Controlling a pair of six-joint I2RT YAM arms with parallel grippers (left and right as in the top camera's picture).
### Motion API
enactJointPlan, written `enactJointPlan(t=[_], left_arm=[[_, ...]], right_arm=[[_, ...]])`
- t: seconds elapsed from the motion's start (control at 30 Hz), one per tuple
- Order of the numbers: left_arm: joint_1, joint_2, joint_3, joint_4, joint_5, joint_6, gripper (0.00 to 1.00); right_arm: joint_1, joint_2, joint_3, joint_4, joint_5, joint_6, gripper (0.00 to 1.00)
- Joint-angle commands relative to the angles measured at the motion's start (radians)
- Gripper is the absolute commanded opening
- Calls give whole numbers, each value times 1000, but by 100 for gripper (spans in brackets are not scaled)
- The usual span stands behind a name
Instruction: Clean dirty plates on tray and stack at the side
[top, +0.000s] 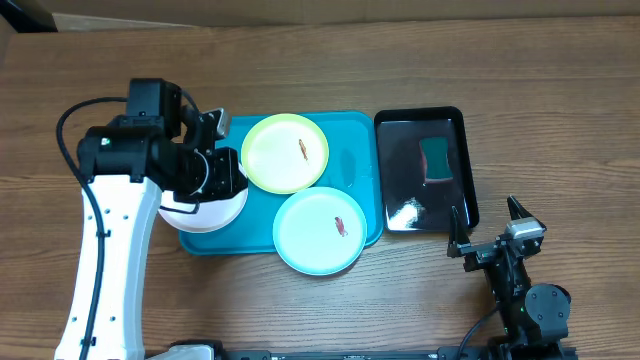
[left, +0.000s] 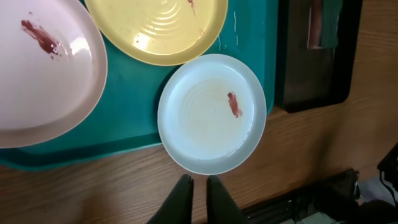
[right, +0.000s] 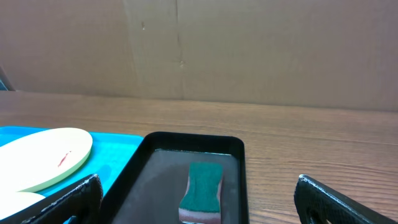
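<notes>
Three plates lay on the turquoise tray (top: 350, 125): white plate (top: 198, 216) left, yellow-green plate (top: 285, 152) upper, light blue plate (top: 318, 230) overhanging the lower rim. Left gripper (left: 199, 186) sat nearly closed, empty; right gripper (top: 485, 211) gaped, lower right.

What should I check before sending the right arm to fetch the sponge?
1. Hand free: the right gripper is open and empty. ok
2. Target reachable: the sponge lies in the black tray with nothing over it. ok
3. Other arm clear: the left gripper is over the white plate, fingers nearly together, holding nothing. ok
4. Plates seated on the tray: the light blue plate overhangs the near rim. not ok
5. Plates clean: white, yellow-green plate and light blue each show a smear. not ok
6. Sponge wet: cannot tell
</notes>
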Motion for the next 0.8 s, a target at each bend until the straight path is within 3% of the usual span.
enactJointPlan(t=[0.0,0.23,0.47,0.77], left_arm=[[-44,-3,6,-26,-82,-27,14],[-77,-3,-12,-98,-158,-26,37],[-79,-3,-72,-43,-153,-43,37],[-79,-3,-82,51,-154,-121,45]], right_arm=[[-1,-2,-10,7,7,-3,100],[-1,-2,-10,8,7,-3,100],[-1,-2,-10,8,7,-3,100],[-1,-2,-10,7,7,-3,100]])
